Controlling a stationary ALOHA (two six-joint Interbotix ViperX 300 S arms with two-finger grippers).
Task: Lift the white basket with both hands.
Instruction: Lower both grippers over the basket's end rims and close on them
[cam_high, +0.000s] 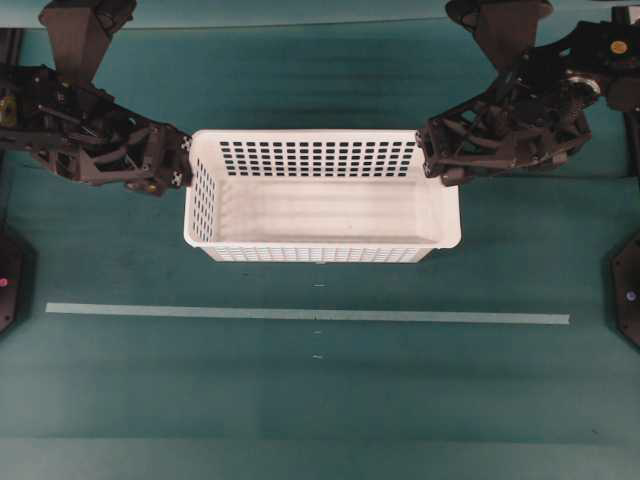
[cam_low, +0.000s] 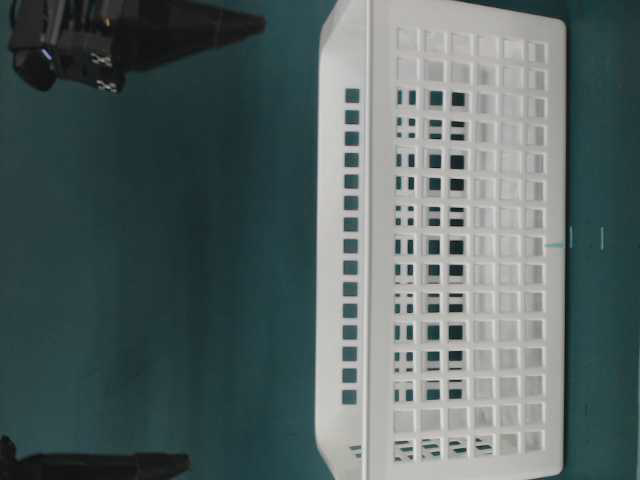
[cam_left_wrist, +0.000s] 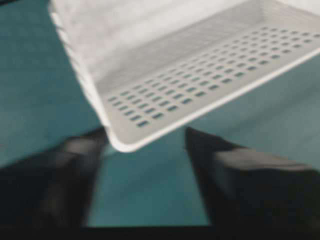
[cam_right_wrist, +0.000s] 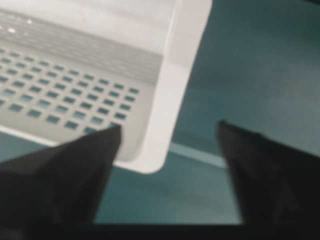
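Observation:
The white basket (cam_high: 320, 205) rests on the green table, empty, with its long side across the overhead view. My left gripper (cam_high: 183, 162) is at its far left corner and my right gripper (cam_high: 427, 152) at its far right corner. In the left wrist view the left gripper (cam_left_wrist: 145, 135) is open and the rounded corner of the basket (cam_left_wrist: 200, 75) lies between its fingers without being pinched. Seen from the right wrist, the right gripper (cam_right_wrist: 167, 130) stands wide open around the other corner of the basket (cam_right_wrist: 165, 100). The table-level view shows the perforated wall of the basket (cam_low: 460, 240).
A pale tape line (cam_high: 300, 314) runs across the table in front of the basket. Black arm bases sit at the left edge (cam_high: 8, 280) and the right edge (cam_high: 628, 300). Green cloth covers the table on all sides of the basket.

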